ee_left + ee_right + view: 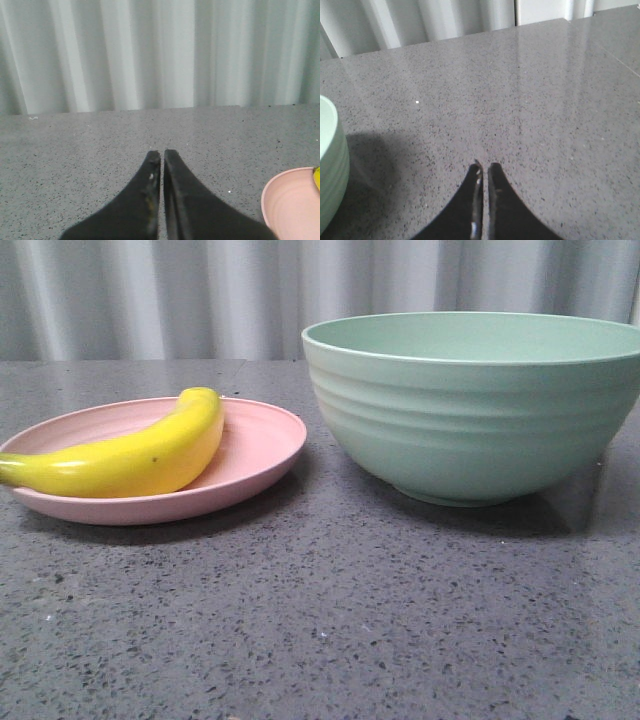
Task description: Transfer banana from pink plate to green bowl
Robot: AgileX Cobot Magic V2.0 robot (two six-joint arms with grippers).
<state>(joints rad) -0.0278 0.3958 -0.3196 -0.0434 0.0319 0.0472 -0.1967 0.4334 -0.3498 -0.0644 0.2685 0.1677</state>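
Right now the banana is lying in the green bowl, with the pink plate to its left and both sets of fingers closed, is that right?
Not quite. The banana lies on the pink plate, not in the green bowl; the front view shows this. The plate does sit left of the bowl, and the wrist views show both sets of fingers closed.

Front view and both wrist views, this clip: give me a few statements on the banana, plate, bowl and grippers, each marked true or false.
1. The banana lies on the pink plate. True.
2. The green bowl already holds the banana. False: no banana shows in it; the banana is on the plate.
3. The left gripper is shut and holds nothing. True.
4. The right gripper grips the bowl's rim. False: it is shut over bare table, beside the bowl.
5. The plate touches the bowl. False: a gap of table separates them.
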